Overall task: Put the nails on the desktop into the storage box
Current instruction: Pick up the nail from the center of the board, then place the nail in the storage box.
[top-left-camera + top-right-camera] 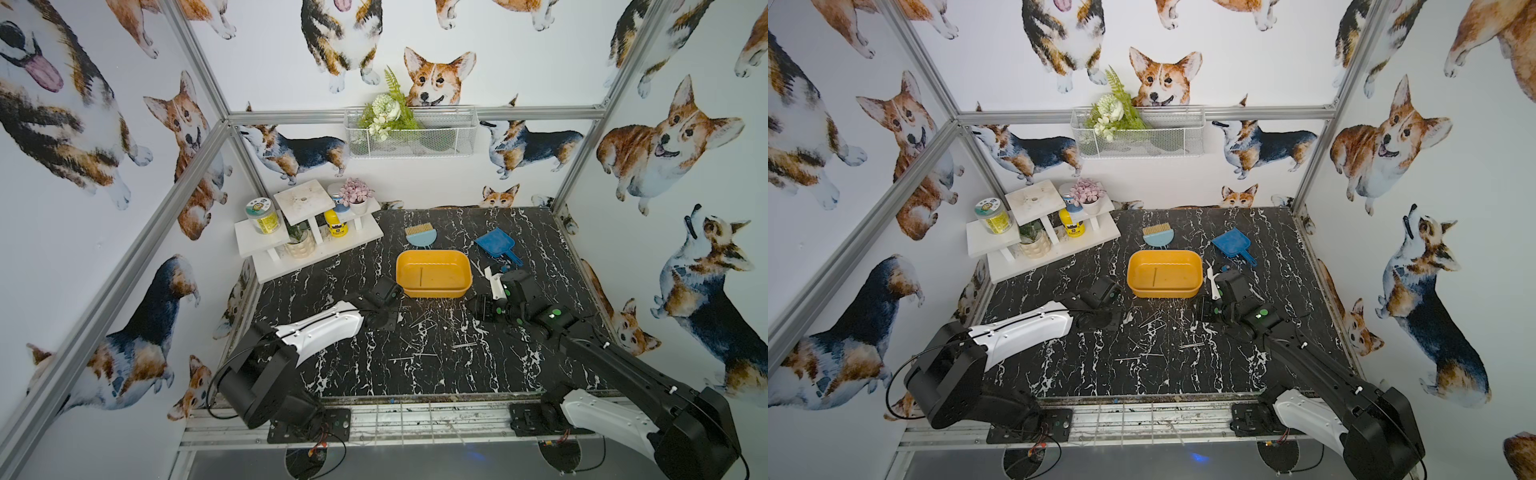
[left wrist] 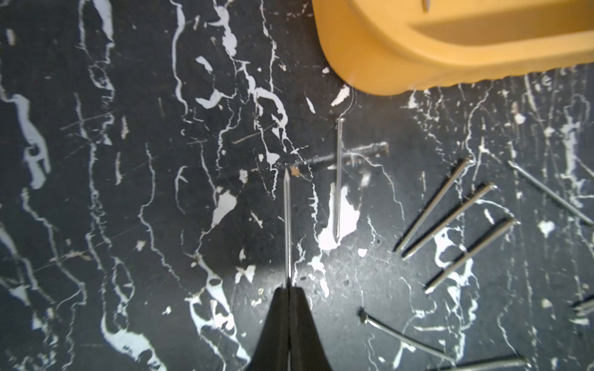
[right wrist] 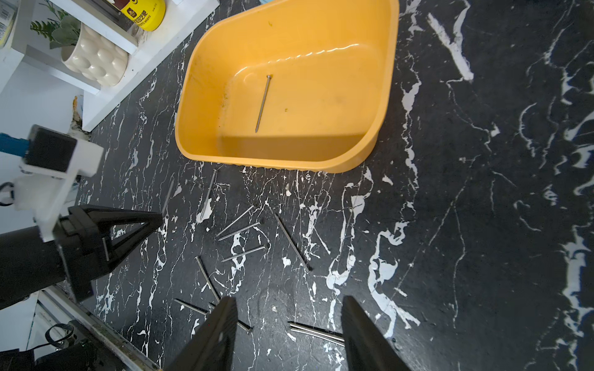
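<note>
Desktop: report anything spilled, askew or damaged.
Nails lie scattered at all angles on the desktop beside the storage box, which holds just one nail. A rough scuff mark runs under a silvery nail. The surface looks scratched.

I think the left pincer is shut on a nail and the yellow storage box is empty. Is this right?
Not fully. The left pincer is indeed shut on a thin nail, but the storage box is not empty: a single nail lies on its floor. The right wrist view shows it.
</note>
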`<action>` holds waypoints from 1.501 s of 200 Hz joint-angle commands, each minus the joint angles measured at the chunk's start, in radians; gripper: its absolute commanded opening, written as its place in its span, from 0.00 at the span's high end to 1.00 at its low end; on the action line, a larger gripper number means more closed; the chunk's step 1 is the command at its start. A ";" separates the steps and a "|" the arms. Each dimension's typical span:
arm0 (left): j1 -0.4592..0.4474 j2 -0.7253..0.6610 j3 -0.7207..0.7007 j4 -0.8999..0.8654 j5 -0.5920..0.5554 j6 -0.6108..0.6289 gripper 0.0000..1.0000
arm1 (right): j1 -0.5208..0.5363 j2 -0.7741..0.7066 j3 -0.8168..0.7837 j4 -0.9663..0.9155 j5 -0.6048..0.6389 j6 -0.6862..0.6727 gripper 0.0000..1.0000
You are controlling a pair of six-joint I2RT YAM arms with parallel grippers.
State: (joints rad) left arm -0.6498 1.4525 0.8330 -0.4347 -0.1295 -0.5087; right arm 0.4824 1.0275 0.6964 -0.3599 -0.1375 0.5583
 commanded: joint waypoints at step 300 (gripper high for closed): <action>0.026 0.494 0.787 -0.116 0.070 0.081 0.45 | 0.001 0.057 0.113 -0.013 0.016 -0.053 0.44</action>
State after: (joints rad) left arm -0.6247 1.9659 1.6115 -0.5659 -0.0406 -0.4191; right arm 0.4824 1.0912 0.7990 -0.3466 -0.1303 0.5339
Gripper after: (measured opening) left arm 0.539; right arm 0.560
